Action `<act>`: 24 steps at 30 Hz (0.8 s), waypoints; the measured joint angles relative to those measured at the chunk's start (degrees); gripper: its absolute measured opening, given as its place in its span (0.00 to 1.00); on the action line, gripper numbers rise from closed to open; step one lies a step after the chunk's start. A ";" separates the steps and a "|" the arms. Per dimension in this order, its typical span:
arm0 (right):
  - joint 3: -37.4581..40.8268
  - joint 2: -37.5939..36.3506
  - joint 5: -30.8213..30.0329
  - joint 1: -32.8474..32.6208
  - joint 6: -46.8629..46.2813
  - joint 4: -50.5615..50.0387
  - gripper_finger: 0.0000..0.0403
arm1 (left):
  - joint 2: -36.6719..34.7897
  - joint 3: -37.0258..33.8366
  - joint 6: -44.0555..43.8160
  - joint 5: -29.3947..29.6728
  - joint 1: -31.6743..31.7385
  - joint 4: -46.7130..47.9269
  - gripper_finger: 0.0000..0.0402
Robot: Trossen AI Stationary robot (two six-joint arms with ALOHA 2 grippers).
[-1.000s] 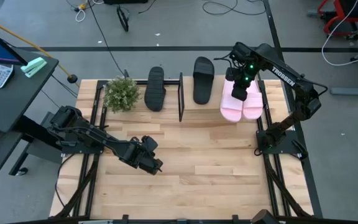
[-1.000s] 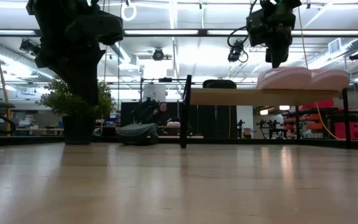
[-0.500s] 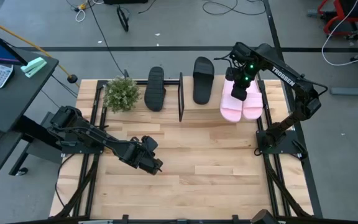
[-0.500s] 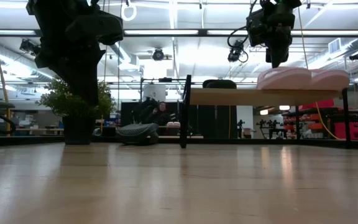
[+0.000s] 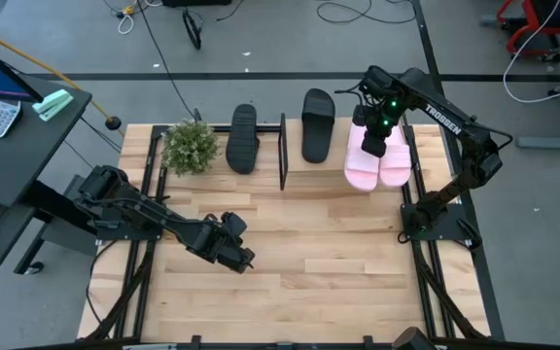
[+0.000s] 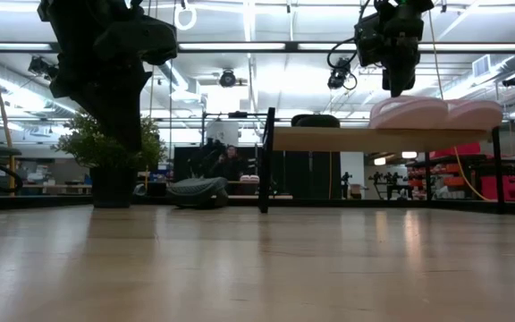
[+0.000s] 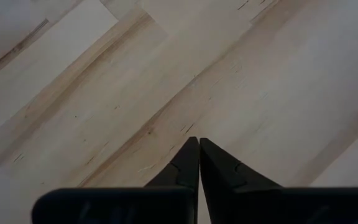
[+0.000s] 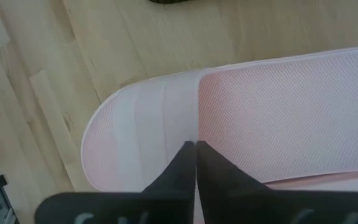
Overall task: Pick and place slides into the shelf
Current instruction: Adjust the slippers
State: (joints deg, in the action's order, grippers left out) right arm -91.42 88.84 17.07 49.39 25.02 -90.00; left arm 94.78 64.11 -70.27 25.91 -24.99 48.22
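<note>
Overhead, the right gripper (image 5: 374, 148) hangs with fingers pressed together, holding nothing, just above two pale pink ribbed slides (image 5: 378, 160) lying side by side on the light plywood shelf (image 5: 324, 170); white "TROSSEN" lettering (image 5: 445, 114) marks its arm. One black slide (image 5: 318, 123) shares the shelf, another (image 5: 243, 138) lies beside it by a small green potted plant (image 5: 192, 146). The left gripper (image 5: 242, 260), also closed and empty, waits over the slatted wooden table (image 5: 309, 272).

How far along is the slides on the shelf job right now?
Done: both pink slides and one black slide sit on the shelf. In hand: nothing; the right hand is shut above the pinks, the left hand shut. Left: the black slide beside the plant.
</note>
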 joint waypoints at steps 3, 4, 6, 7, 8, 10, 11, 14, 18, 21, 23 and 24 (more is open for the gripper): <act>0.00 0.00 -0.04 0.00 -0.31 -0.02 0.06 | 0.00 -0.01 -0.01 0.00 -0.01 0.01 0.03; 0.00 0.00 -0.04 0.00 -0.51 -0.02 0.08 | -0.01 -0.01 -0.01 -0.01 -0.01 -0.02 0.03; 0.00 0.00 -0.16 0.00 -0.83 -0.01 0.11 | -0.01 -0.01 -0.02 0.00 -0.01 -0.01 0.04; 0.00 0.00 -0.19 0.01 -0.84 -0.03 0.13 | -0.02 0.01 -0.01 0.00 0.00 -0.02 0.04; 0.00 0.00 -0.19 0.00 -0.86 -0.04 0.15 | -0.01 -0.01 -0.03 0.00 0.01 -0.02 0.05; 0.00 0.00 -0.28 0.00 -0.90 -0.04 0.18 | -0.02 -0.01 -0.02 0.00 -0.01 0.00 0.06; 0.00 0.00 -0.45 0.00 -0.90 -0.04 0.20 | 0.00 0.00 -0.03 0.00 0.02 -0.02 0.06; 0.00 0.00 -0.65 0.00 -0.92 -0.04 0.24 | -0.02 0.01 -0.03 -0.02 0.02 -0.01 0.06; 0.00 0.00 -0.84 0.00 -0.64 -0.04 0.28 | -0.01 -0.01 -0.03 -0.02 -0.01 -0.02 0.04; -0.36 0.00 -2.33 0.00 0.01 0.14 0.28 | 0.00 0.00 -0.03 -0.02 -0.01 -0.02 0.03; -1.71 0.02 -2.47 0.00 0.09 0.47 0.28 | -0.01 0.00 -0.03 -0.04 0.01 -0.01 0.03; -2.72 0.02 -2.41 0.00 0.09 0.51 0.28 | 0.00 0.00 -0.03 -0.04 0.02 -0.02 0.04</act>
State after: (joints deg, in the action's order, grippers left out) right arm -94.14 88.86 14.66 49.39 25.10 -89.49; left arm 94.78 64.11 -70.30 25.87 -24.97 48.21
